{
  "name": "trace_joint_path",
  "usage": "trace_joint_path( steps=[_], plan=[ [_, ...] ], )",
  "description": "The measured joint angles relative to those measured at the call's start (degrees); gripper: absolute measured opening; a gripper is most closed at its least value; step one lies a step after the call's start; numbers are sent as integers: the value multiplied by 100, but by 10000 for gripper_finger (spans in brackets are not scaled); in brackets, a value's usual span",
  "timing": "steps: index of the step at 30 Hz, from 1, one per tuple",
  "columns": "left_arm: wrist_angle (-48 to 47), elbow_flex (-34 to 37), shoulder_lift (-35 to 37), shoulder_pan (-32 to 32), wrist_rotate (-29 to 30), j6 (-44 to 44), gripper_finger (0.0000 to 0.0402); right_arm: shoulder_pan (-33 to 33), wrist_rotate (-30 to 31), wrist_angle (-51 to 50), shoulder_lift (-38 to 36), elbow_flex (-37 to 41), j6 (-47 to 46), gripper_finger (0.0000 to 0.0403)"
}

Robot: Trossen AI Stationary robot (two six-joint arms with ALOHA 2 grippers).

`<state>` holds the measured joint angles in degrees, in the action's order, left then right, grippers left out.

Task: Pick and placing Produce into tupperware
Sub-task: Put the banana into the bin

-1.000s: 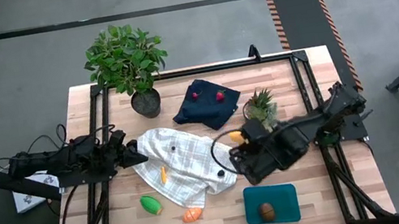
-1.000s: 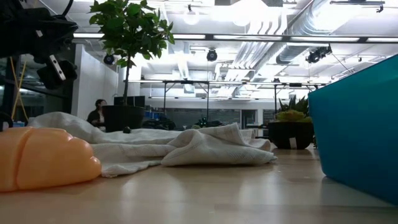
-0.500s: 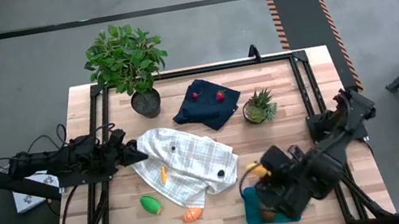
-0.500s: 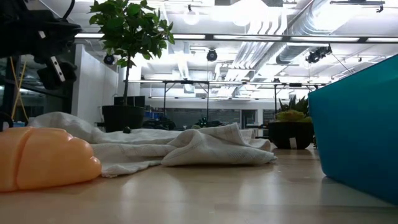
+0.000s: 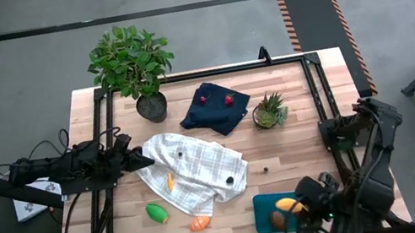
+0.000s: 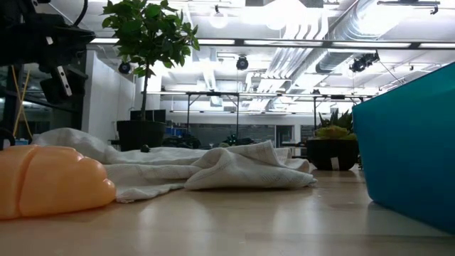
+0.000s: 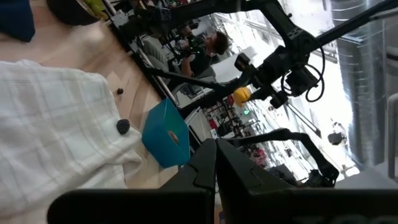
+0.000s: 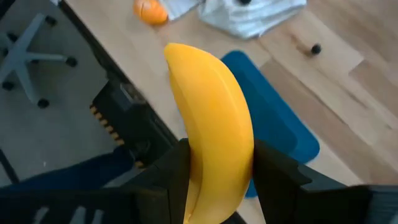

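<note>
My right gripper (image 5: 292,206) is shut on the yellow banana (image 8: 211,118) and hangs over the teal tupperware (image 5: 282,210) near the table's near edge. The brown round piece (image 5: 278,220) lies inside the tupperware. A green piece (image 5: 156,213) and an orange piece (image 5: 200,222) rest on the wood, and the orange piece also fills the low view's left (image 6: 50,178). A small orange piece (image 5: 169,181) lies on the white checked cloth (image 5: 196,170). Two red berries (image 5: 216,99) sit on the navy cloth. My left gripper (image 5: 141,156), shut, is at the white cloth's left edge. My right gripper pinches the banana between its two fingers (image 8: 176,174), which lie across the banana's lower half (image 8: 214,177). They come from above, slanting down. The banana is lifted clear above the tupperware, and its free end (image 8: 180,53) sticks out past the fingertips. My left gripper does not touch the white cloth.
A large leafy potted plant (image 5: 133,65) stands at the far left and a small spiky potted plant (image 5: 270,110) at the far right. Small dark beads lie on the cloth (image 5: 229,180) and on the wood (image 5: 265,169). The table's near edge is close behind the tupperware.
My right gripper has carried the banana from beside the white cloth's right edge, near the spiky plant, toward the table's near edge. It now hangs over the tupperware, still shut on the banana.
</note>
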<state>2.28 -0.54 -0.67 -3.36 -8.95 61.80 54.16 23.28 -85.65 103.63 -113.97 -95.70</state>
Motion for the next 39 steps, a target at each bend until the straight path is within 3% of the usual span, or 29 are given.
trace_joint_path(
  steps=[10,25,31,39],
  plan=[
    [-85,0,0,-2,471,-136,1,-168,-583,22,491,4,124,134],
    [-89,0,0,0,454,-153,1,-364,-697,320,1352,21,-125,134],
    [-89,0,0,0,451,-153,1,-367,-846,377,1360,427,-459,134],
    [-90,-1,0,0,451,-153,1,-532,-1318,663,1325,927,-227,134]
  ],
)
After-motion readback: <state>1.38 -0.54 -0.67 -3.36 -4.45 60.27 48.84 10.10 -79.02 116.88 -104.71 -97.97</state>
